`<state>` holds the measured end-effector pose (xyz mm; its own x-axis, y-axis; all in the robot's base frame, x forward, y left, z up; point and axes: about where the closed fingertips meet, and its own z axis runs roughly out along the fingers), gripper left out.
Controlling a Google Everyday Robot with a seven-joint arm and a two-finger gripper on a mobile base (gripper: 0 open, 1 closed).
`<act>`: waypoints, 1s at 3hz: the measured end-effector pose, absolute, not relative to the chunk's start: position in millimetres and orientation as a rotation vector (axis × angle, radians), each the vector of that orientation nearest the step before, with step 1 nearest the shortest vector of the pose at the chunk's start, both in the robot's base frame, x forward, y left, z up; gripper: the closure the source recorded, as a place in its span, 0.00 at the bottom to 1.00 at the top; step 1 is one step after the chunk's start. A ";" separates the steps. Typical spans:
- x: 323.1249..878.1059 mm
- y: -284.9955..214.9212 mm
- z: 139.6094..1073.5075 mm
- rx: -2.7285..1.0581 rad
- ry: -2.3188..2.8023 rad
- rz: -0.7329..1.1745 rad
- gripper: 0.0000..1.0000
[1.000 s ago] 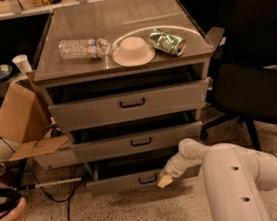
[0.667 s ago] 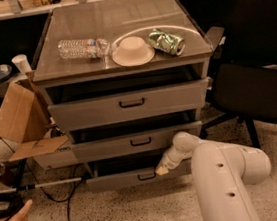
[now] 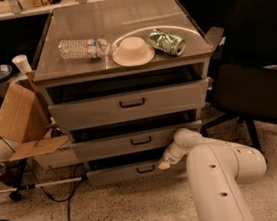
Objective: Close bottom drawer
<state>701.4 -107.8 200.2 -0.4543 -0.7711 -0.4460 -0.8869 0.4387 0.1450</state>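
Observation:
The bottom drawer [image 3: 126, 173] is the lowest of three pale grey cabinet drawers, with a small dark centre handle [image 3: 145, 169]. It stands slightly pulled out, with a dark gap above its front. My gripper [image 3: 164, 164] is at the end of the white arm [image 3: 217, 173] and its tip rests against the right part of the drawer front, just right of the handle. The middle drawer [image 3: 137, 142] and the top drawer [image 3: 130, 104] above it are also partly open.
On the cabinet top lie a plastic bottle [image 3: 83, 48], a white bowl [image 3: 133, 51] and a green can [image 3: 167, 41]. A cardboard box [image 3: 21, 122] stands at the left, a black chair [image 3: 261, 82] at the right. Cables and a pole [image 3: 37, 185] lie on the floor.
My arm has moved left and forward along the bottom drawer front, and the drawer front sits further in than before. The view has not shifted.

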 end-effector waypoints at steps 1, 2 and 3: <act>699.4 -106.5 201.4 -1.422 2.382 0.521 0.23; 677.1 -121.5 192.8 -1.358 2.389 0.552 0.01; 613.0 -142.8 185.4 -1.331 2.388 0.687 0.00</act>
